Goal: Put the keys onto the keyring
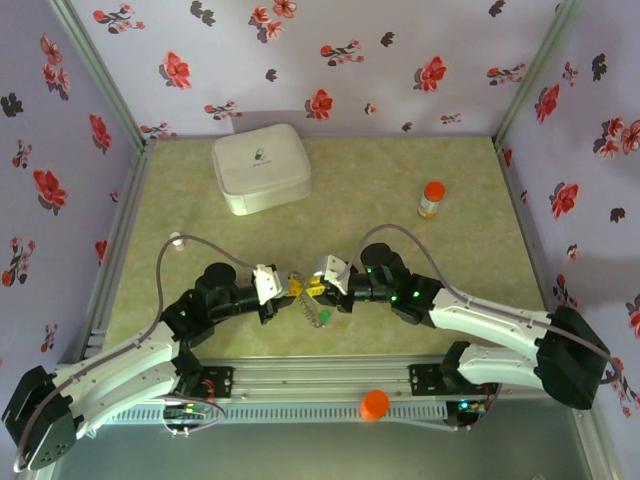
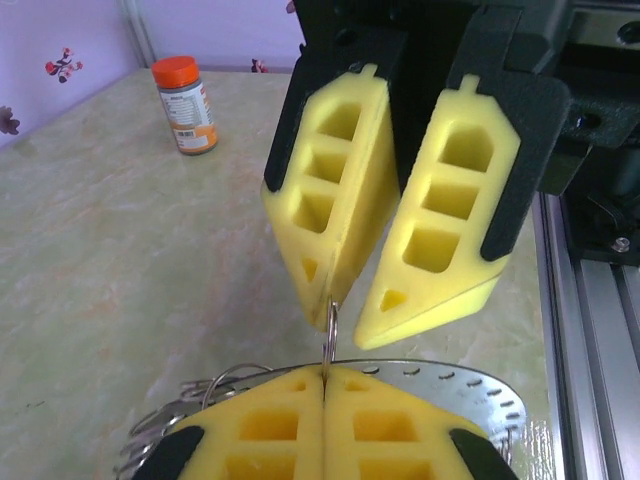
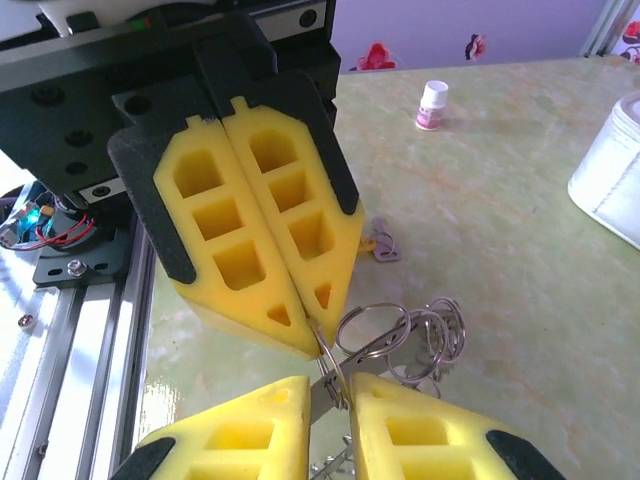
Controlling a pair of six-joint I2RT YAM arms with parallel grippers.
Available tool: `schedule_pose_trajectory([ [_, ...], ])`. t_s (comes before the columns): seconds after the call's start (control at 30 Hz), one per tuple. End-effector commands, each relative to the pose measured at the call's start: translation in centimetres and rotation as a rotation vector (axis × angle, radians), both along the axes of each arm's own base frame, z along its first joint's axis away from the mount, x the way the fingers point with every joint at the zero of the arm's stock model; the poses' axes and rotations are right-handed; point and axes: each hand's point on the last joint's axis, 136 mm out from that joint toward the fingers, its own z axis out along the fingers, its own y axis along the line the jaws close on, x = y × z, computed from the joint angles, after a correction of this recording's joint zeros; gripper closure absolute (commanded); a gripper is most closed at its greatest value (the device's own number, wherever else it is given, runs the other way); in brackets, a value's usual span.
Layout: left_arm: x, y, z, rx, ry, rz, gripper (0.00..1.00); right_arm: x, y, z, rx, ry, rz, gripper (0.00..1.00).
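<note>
While both arms meet at six o'clock on the worktop [image 1: 400,190], my left claw [image 2: 323,372] is pressed together, pinching the keyring [image 2: 470,385]. My right claw [image 2: 350,318] stands slightly spread at its edge. One of the keys [image 3: 381,246] lies loose nearby, so I judge the threading is still ahead.

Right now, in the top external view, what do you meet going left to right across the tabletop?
small white bottle → white box → left gripper → right gripper → orange-capped bottle
</note>
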Motion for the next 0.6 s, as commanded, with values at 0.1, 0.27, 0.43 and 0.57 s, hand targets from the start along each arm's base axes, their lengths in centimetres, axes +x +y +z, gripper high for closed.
schedule_pose_trajectory([
  [0.1,-0.44,-0.40,1.31,-0.048,-0.051,-0.035,1.00,0.06,0.92,2.00,0.054,-0.007,0.029,0.95],
  [0.27,0.30,-0.20,1.13,-0.038,-0.047,0.009,0.94,-0.14,1.08,2.27,0.061,-0.003,0.043,1.00],
  [0.43,0.30,-0.35,1.14,-0.037,-0.040,0.004,0.84,-0.25,1.42,2.56,0.074,0.009,0.055,1.00],
  [0.57,0.19,-0.46,1.21,-0.037,-0.037,-0.006,0.83,-0.30,1.60,2.85,0.088,0.008,0.059,1.00],
])
